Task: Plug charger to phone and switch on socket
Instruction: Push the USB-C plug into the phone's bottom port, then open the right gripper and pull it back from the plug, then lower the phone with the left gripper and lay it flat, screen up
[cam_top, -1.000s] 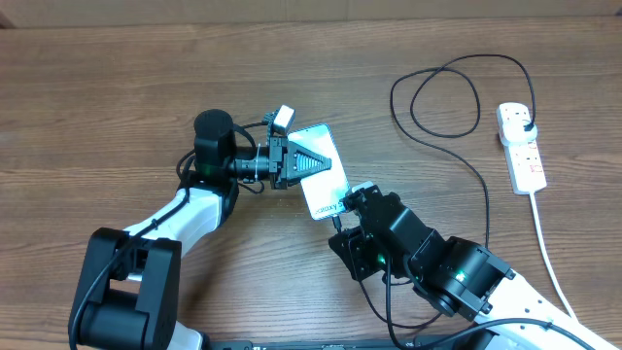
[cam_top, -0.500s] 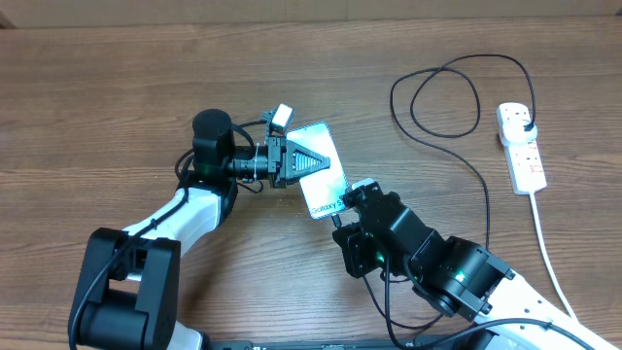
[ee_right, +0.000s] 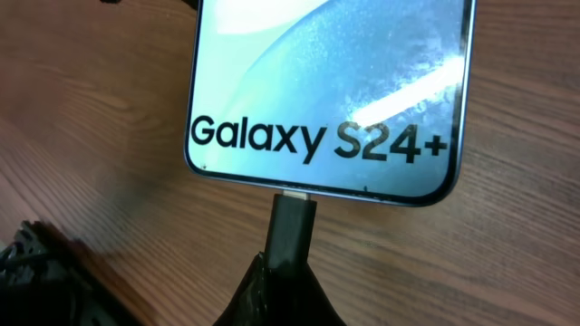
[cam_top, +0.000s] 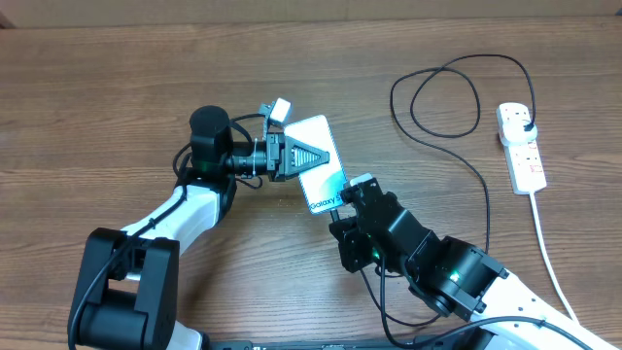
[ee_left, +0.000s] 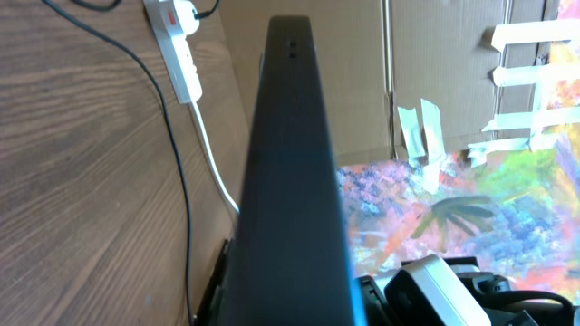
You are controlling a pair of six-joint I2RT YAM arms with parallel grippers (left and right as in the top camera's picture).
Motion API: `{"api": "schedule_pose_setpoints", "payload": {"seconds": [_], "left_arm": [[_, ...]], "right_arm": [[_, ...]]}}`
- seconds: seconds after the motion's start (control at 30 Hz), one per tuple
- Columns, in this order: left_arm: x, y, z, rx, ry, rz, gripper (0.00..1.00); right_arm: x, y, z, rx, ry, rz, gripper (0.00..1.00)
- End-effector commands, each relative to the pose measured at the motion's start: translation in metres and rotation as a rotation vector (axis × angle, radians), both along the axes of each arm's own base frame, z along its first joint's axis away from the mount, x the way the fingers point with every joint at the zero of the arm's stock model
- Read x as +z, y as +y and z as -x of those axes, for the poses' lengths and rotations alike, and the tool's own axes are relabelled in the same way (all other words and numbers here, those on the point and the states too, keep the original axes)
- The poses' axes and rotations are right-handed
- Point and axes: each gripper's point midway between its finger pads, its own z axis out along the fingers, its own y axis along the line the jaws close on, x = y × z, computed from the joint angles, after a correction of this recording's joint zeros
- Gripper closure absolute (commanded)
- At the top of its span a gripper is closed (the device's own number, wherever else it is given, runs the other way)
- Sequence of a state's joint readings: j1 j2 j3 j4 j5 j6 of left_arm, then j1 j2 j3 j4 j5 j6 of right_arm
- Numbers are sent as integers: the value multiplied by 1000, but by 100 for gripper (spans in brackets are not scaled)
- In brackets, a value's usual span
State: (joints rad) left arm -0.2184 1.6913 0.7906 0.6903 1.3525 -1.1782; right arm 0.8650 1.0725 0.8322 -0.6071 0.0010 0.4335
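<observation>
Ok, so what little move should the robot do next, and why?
Probably the right gripper should nudge the charger straight into the phone. The tip is lined up at the port on the phone's bottom edge, but a sliver of silver metal shows, so it looks not fully in. The left gripper holds the phone steady.

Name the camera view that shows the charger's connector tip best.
Right wrist: the connector tip fills the foreground, meeting the phone's bottom edge. Overhead, it shows only small, between the phone and the right end effector. Left wrist shows just the phone's dark edge and distant cable.
</observation>
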Motion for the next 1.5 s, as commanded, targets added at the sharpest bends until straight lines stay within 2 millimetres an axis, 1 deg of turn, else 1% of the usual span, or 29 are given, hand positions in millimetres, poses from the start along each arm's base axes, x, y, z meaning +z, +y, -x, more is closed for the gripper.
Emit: {"api": "schedule_pose_setpoints", "payload": {"seconds": [0.0, 0.1, 0.2, 0.23, 0.3, 0.37, 0.4, 0.43, 0.53, 0.57, 0.63, 0.67, 0.73, 0.77, 0.8, 0.9, 1.0, 1.1, 1.17, 1.2, 1.27, 1.33, 1.37, 1.47], "left_arm": [[2, -22, 43, -204, -24, 27, 96], [2, -24, 45, -211, -25, 27, 96], [2, -24, 45, -211, -25, 27, 96], [2, -24, 45, -210, -32, 28, 96], [1, -24, 44, -203, -51, 28, 96], [1, -24, 42, -194, -72, 28, 96], [1, -24, 42, -192, -80, 28, 96], [0, -25, 40, -183, -86, 26, 96], [-1, -26, 34, -147, -84, 15, 96], [-3, -26, 28, -114, -93, 7, 96], [-5, -27, 21, -70, -93, -6, 96], [-6, -27, 17, -47, -87, -14, 96], [-13, -27, 8, 6, -58, -40, 96], [-18, -26, 4, 35, -31, -58, 96], [-24, -26, 1, 64, 3, -79, 96], [-43, -26, -9, 157, 126, -147, 96], [-48, -34, -14, 217, 173, -169, 96], [-43, -47, -19, 261, 169, -174, 96], [-34, -58, -22, 265, 135, -171, 96], [-25, -65, -24, 260, 99, -172, 96], [-17, -71, -29, 256, 64, -196, 96], [-13, -71, -38, 260, 23, -264, 96], [-14, -69, -41, 264, 9, -306, 96], [-14, -55, -50, 271, -46, -468, 96]], "right_arm": [[41, 10, -29, -63, -153, -97, 96], [45, 12, -31, -63, -164, -111, 96], [38, 8, -28, -63, -142, -83, 96], [35, 7, -26, -62, -132, -72, 94], [29, 3, -23, -61, -115, -51, 85], [27, 0, -21, -60, -103, -36, 79], [26, -1, -20, -60, -101, -34, 76], [27, -3, -18, -60, -99, -31, 71], [32, -8, -14, -60, -100, -32, 63], [39, -12, -10, -61, -103, -37, 55], [49, -17, -5, -61, -112, -47, 45], [54, -21, -3, -63, -116, -52, 39], [66, -29, 3, -66, -131, -68, 20], [73, -33, 6, -70, -142, -77, 4], [80, -39, 9, -79, -159, -87, 0], [98, -61, 17, -114, -212, -111, 0], [108, -81, 25, -151, -255, -122, 0], [115, -99, 32, -185, -291, -130, 0], [117, -108, 35, -204, -302, -132, 0], [116, -113, 36, -225, -298, -133, 0], [114, -115, 37, -233, -293, -128, 0], [112, -116, 38, -244, -278, -131, 0], [112, -117, 38, -248, -273, -134, 0], [110, -117, 39, -257, -262, -137, 0]]}}
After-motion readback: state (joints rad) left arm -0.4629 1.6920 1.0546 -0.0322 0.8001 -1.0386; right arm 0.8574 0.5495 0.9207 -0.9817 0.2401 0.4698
